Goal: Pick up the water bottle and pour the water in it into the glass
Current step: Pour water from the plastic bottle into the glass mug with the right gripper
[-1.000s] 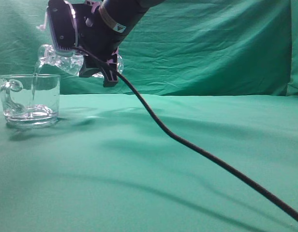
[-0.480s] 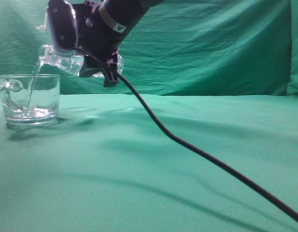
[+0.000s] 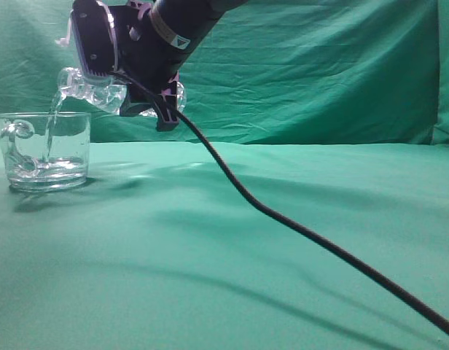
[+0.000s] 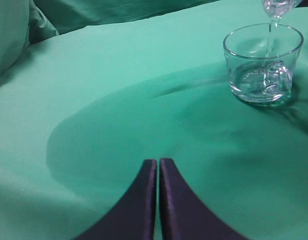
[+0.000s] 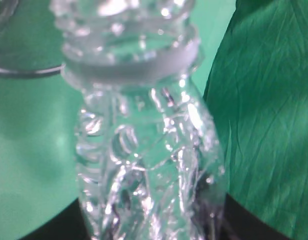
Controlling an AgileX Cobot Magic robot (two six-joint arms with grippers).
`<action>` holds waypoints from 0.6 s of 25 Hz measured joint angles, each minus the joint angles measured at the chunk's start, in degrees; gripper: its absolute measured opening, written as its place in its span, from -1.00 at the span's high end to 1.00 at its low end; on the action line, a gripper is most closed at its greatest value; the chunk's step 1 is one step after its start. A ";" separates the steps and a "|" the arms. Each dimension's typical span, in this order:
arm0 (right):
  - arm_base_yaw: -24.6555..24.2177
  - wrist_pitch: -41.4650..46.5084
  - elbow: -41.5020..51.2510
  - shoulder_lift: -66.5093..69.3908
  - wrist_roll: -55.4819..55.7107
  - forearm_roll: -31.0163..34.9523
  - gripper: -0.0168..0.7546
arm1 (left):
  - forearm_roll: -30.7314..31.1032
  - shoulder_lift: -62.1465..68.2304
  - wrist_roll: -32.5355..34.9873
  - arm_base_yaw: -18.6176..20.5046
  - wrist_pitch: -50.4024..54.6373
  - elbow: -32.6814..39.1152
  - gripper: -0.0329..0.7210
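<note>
Mid-pour. Right gripper (image 3: 126,80) clamped round the water bottle (image 3: 90,86), holding it up over the green cloth (image 3: 283,248) with the long axis near horizontal, neck tipped slightly down toward 9 o'clock. Mouth sitting right above the rim of the glass (image 3: 46,149), thin stream of the water (image 3: 52,124) dropping inside, shallow pool at the bottom. Glass down at about 8 o'clock from that gripper. Left gripper (image 4: 158,172) closed on nothing, fingertips pressed together, glass off at its 1 o'clock. Probably just needs more tilt, same aim.

Right end effector (image 3: 119,91) raised and tilted, clamped on the bottle; left end effector (image 4: 158,167) low, fingers pressed together
</note>
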 joint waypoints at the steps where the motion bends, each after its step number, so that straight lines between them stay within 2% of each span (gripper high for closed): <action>1: 0.00 0.00 0.00 0.00 0.00 0.00 0.20 | 0.00 0.00 0.00 0.00 0.00 0.00 0.91; 15: 0.00 0.00 0.00 0.00 0.00 -0.09 0.20 | 0.00 0.00 0.00 0.00 0.00 0.00 0.91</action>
